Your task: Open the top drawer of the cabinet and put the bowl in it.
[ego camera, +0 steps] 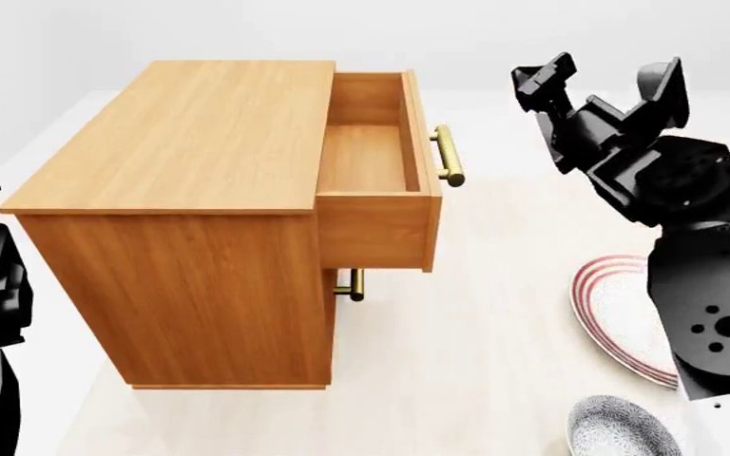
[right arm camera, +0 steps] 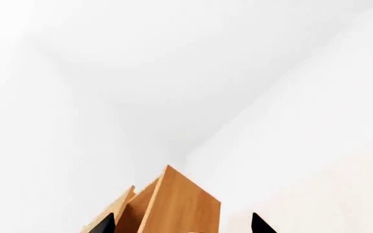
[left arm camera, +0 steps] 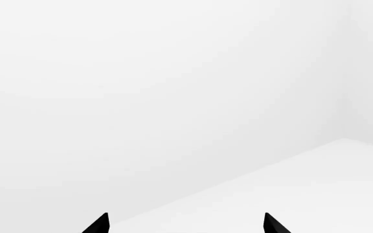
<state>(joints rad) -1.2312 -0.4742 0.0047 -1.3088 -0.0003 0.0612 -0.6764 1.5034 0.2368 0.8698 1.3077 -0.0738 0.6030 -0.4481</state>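
On the floor: one cabinet, one bowl, one plate.

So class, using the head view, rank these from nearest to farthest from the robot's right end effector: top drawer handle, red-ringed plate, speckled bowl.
From the right end effector:
1. Top drawer handle, just beside it.
2. Red-ringed plate, lower down under the arm.
3. Speckled bowl, at the bottom edge.

Cabinet, left-centre of head view: orange-brown wood grain, top lighter than front. Top drawer, upper centre: same orange-brown, paler inside; handle brass. Lower handle also brass. Bowl, bottom right: white with dense blue-grey speckles. Plate, right: white with red rings. Right gripper, upper right: black. Arms black. Floor off-white, walls white.
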